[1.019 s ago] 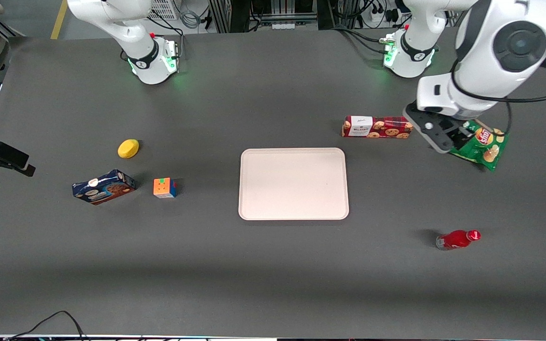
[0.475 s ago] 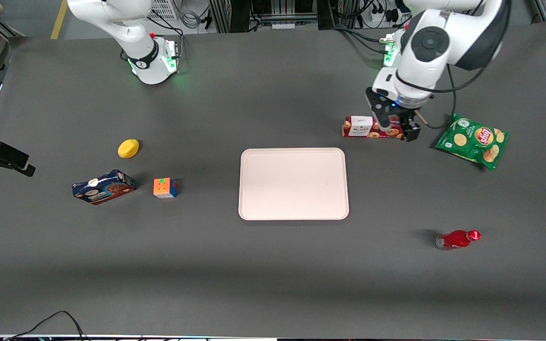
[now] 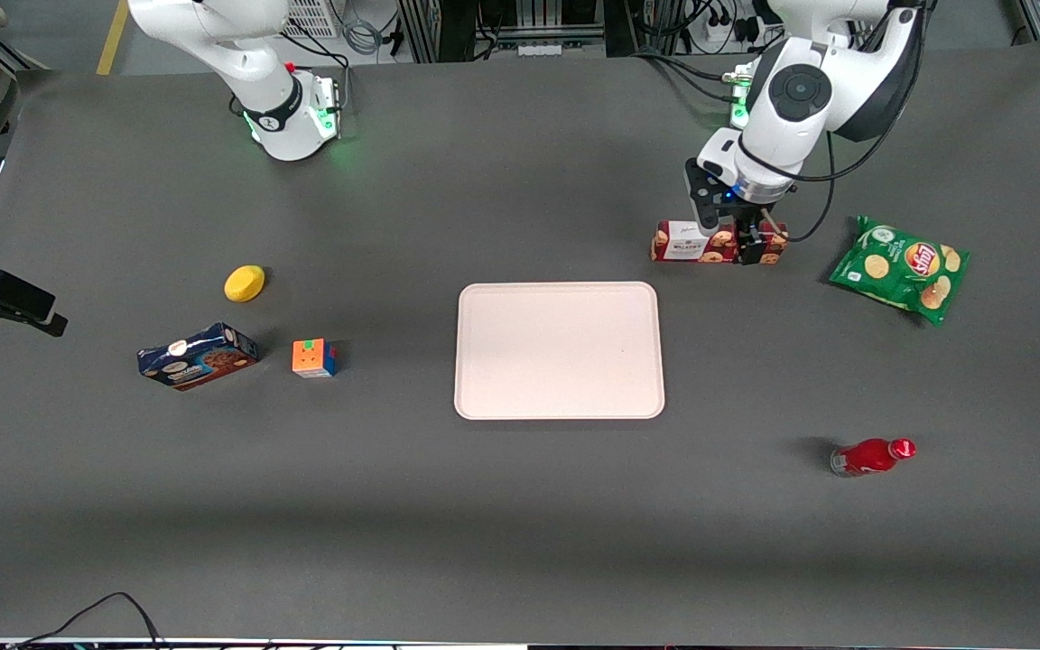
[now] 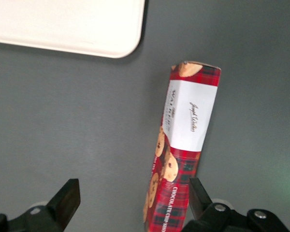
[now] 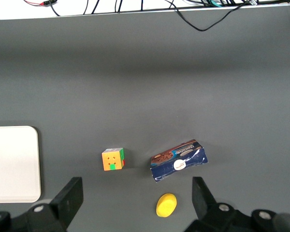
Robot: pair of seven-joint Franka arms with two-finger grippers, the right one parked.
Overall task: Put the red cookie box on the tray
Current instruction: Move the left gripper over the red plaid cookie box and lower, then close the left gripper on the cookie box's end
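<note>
The red cookie box (image 3: pixel 688 242) lies flat on the dark table, farther from the front camera than the tray (image 3: pixel 560 350) and toward the working arm's end. My left gripper (image 3: pixel 741 242) is directly over the box's end nearest the chips bag, and it is open. In the left wrist view the red tartan box (image 4: pixel 186 140) with its white label lies between the spread fingers of my gripper (image 4: pixel 133 193), close to one finger (image 4: pixel 197 192). The other finger is well apart from it. A corner of the cream tray (image 4: pixel 63 21) shows there too.
A green chips bag (image 3: pixel 901 269) lies beside the box toward the working arm's end. A red bottle (image 3: pixel 870 456) lies nearer the front camera. A colour cube (image 3: pixel 313 357), a dark blue cookie box (image 3: pixel 198 355) and a yellow object (image 3: pixel 245 283) lie toward the parked arm's end.
My left gripper has moved from above the chips bag to over the red cookie box and has come down above it. The box has not moved.
</note>
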